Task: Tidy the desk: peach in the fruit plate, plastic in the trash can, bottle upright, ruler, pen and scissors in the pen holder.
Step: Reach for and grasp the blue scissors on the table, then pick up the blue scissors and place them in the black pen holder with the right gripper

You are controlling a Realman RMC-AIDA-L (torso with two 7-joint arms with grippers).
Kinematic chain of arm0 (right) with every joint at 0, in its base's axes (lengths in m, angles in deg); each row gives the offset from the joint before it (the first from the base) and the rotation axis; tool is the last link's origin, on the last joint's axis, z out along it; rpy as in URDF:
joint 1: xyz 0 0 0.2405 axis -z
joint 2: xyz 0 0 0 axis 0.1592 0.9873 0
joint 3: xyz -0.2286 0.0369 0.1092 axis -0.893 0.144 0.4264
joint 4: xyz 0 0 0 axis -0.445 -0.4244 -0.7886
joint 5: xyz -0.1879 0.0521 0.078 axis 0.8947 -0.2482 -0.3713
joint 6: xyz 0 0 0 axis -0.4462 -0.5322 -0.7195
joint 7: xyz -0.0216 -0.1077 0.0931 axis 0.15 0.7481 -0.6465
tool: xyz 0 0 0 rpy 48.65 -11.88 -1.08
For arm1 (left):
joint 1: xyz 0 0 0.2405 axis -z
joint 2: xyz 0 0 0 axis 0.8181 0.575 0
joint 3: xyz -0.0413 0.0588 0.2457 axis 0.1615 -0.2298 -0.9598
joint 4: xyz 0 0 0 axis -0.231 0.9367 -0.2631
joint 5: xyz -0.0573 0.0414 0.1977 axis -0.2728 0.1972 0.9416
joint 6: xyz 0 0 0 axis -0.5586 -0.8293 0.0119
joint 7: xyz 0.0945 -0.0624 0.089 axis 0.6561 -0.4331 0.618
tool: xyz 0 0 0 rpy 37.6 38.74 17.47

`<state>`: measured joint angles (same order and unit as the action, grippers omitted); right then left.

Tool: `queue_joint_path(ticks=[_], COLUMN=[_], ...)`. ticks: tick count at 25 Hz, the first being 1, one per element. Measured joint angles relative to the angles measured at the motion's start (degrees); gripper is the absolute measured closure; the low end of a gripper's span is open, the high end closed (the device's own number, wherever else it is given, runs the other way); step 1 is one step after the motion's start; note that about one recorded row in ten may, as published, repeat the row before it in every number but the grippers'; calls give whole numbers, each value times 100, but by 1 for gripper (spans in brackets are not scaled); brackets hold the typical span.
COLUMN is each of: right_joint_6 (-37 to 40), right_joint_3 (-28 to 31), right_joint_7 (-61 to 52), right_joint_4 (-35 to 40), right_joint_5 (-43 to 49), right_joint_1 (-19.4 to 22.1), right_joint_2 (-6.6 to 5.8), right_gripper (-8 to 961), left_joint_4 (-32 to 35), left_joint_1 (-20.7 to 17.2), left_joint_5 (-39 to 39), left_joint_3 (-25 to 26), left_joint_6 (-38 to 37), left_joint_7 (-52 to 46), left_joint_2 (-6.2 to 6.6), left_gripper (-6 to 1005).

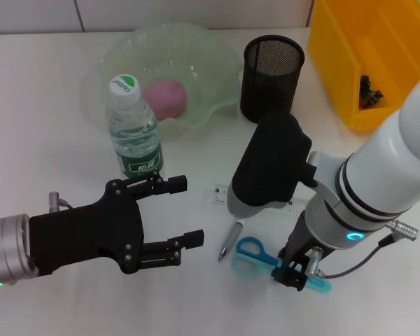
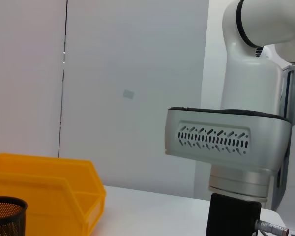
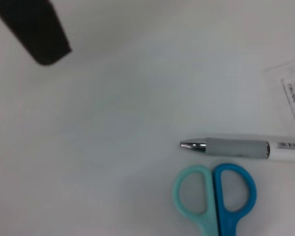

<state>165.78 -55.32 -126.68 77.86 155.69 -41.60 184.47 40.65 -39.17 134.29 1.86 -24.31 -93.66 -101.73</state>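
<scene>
- From the head camera I see my left gripper (image 1: pixel 185 212) at the lower left of the frame, black, hanging over the bare white desk (image 1: pixel 42 140) with its two fingers spread wide and nothing between them.
- Just above it, left of centre, the water bottle (image 1: pixel 134 136) stands upright with its white and green cap on top, near the upper finger but apart from it.
- Behind the bottle, at the upper centre-left, the pale green fruit plate (image 1: pixel 217 63) with its wavy rim holds the pink peach (image 1: pixel 166 96).
- At the upper centre the black mesh pen holder (image 1: pixel 271 75) stands upright just right of the plate's rim.
- At lower centre the pen (image 1: pixel 229 241) lies on the desk, its silver tip toward the bottom of the frame; beside it the clear ruler (image 1: pixel 220 194) shows only in part from under my right arm.
- Just right of the pen the scissors (image 1: pixel 255 253) lie flat, with one blue and one teal handle loop.
- My right gripper (image 1: pixel 292 275) is low at the lower centre-right, over the blade end of the scissors; I cannot tell whether its fingers are apart or closed, or whether they touch the scissors.
- The right wrist camera shows the scissor handles (image 3: pixel 216 191) at the lower right of its frame, with the pen (image 3: pixel 246 148) just above them and a corner of the ruler (image 3: pixel 292 93) at the right edge.
- At the upper right of the head frame sits the yellow bin (image 1: pixel 350 70), with something small and dark inside that I cannot make out.
</scene>
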Motion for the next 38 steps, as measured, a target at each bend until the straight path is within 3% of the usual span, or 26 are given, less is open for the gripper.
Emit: queue_joint_path(ticks=[6, 22, 26, 30, 32, 33, 34, 35, 36, 37, 38], right_joint_6=[0, 38, 163, 189, -68, -602, -602, -1532, -1532, -2009, -3181], right_joint_3=[-2, 47, 449, 1568, 2245, 2688, 2688, 3022, 3022, 3109, 3181], right_joint_7=[-2, -13, 65, 297, 508, 719, 719, 1127, 1127, 1398, 2300], right_joint_4=[-90, 47, 448, 1014, 1384, 1632, 1632, 1675, 1675, 1590, 1149], right_joint_5=[0, 0, -4, -4, -22, -188, -188, -750, -750, -1111, -2163], right_joint_1=[-31, 19, 180, 463, 694, 913, 913, 1181, 1181, 1288, 1471], right_joint_2=[0, 0, -3, -25, -21, -10, -10, -10, -10, -15, -32], right_gripper=[699, 738, 734, 729, 727, 725, 724, 723, 722, 720, 719], left_joint_4=[0, 0, 4, 7, 7, 8, 9, 7, 7, 3, -3], left_joint_1=[-1, 9, 5, -13, -21, -21, -24, -24, -24, -25, -26], left_joint_5=[0, 0, -16, -33, -35, -36, -35, -34, -34, -31, -30], left_joint_3=[0, 0, 0, 4, 27, 37, 55, 70, 70, 70, 70], left_joint_6=[-1, -10, -19, -46, -64, -70, -81, -94, -94, -95, -97], left_joint_7=[0, 0, 0, 19, 29, 31, 37, 47, 47, 49, 51], left_joint_2=[0, 0, 0, 0, 0, 0, 0, 0, 0, 0, 0], left_gripper=[202, 203, 203, 203, 203, 203, 203, 203, 203, 203, 203])
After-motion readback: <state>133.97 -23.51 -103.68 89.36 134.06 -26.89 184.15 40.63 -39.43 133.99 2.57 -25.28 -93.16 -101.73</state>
